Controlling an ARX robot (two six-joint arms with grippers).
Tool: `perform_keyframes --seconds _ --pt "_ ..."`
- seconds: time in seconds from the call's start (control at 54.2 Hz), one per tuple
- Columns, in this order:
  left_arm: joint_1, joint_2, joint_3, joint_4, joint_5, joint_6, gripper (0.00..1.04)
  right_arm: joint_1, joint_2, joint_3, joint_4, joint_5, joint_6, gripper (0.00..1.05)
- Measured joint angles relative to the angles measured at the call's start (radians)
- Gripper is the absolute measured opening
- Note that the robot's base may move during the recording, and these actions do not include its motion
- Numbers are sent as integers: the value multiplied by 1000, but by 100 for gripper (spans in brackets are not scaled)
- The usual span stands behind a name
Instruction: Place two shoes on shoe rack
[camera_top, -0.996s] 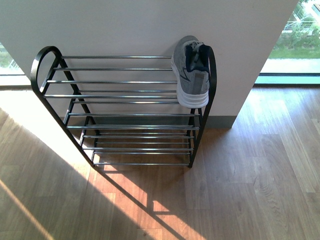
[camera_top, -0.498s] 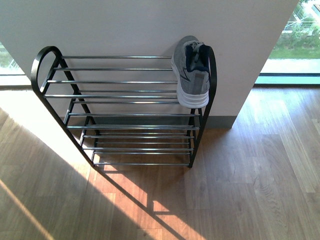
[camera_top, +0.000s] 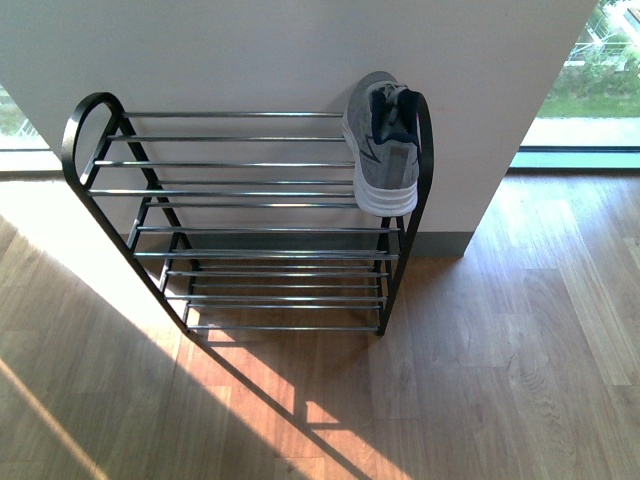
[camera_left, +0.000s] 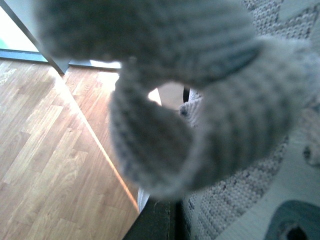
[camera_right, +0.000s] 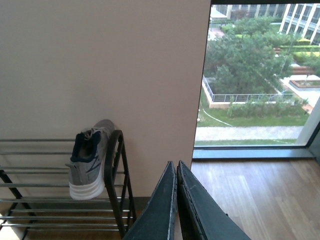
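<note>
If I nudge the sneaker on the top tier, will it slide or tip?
The sneaker rests only on thin, smooth rods of the shoe rack, so it would likely slide easily. It sits against the end frame, so pushing toward that is probably blocked; away, it may topple.

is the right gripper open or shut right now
Shut. The right wrist view shows the right gripper with its two dark fingers pressed together, only a thin seam between them, nothing held.

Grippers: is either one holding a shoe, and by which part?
Right gripper is shut on nothing. The left wrist view shows a blurred grey sneaker close up; it is held, but by which part cannot be told.
</note>
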Motion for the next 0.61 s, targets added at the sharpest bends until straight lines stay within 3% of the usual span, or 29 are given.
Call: perform_keyframes --seconds 0.609 --pt "0 0 0 0 0 0 3 -2 -281 -1 -266 -2 0 1"
